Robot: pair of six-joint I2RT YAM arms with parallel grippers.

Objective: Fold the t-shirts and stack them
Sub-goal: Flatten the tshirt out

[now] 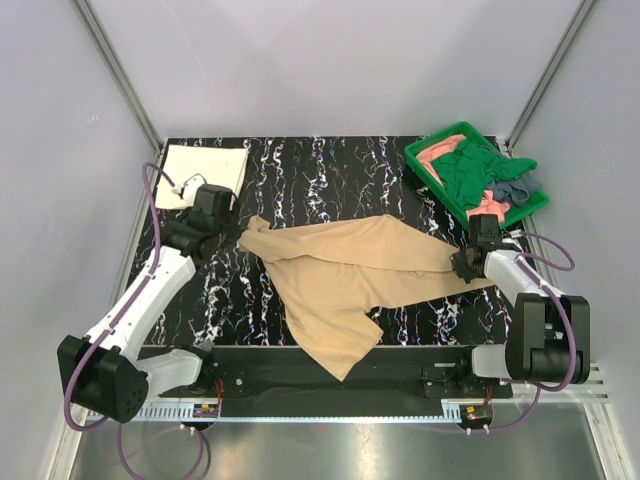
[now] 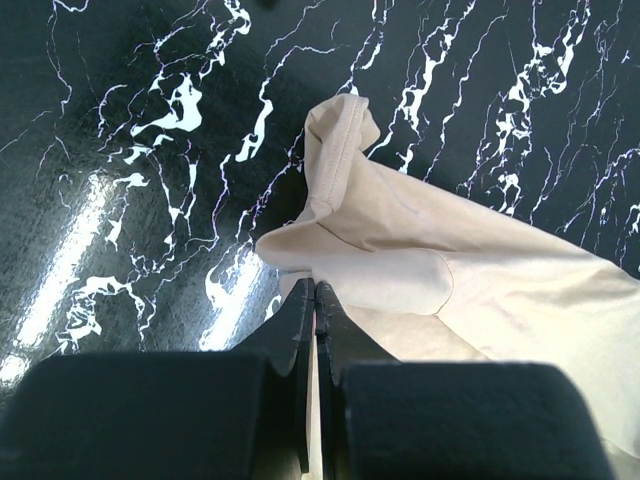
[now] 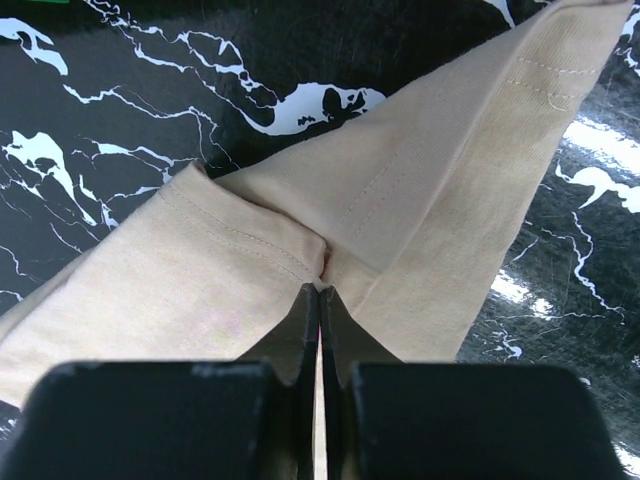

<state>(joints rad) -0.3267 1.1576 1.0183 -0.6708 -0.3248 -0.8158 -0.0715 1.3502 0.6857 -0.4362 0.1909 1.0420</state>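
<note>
The tan t-shirt (image 1: pixel 345 275) lies spread and rumpled across the middle of the black marbled table, one part hanging toward the near edge. My left gripper (image 1: pixel 232 231) is shut on its left end, and the left wrist view shows the tan t-shirt (image 2: pixel 420 250) pinched between the jaws. My right gripper (image 1: pixel 462 267) is shut on its right end, shown pinched at a hem of the tan t-shirt (image 3: pixel 400 200) in the right wrist view. A folded cream-white t-shirt (image 1: pixel 205 168) lies at the back left. Dark green (image 1: pixel 473 170), salmon-pink (image 1: pixel 437 155) and grey-blue (image 1: pixel 518 187) t-shirts lie heaped in the tray.
A green plastic tray (image 1: pixel 427 148) stands at the back right corner, close behind my right arm. Metal frame posts rise at the back corners. A black rail runs along the table's near edge between the arm bases.
</note>
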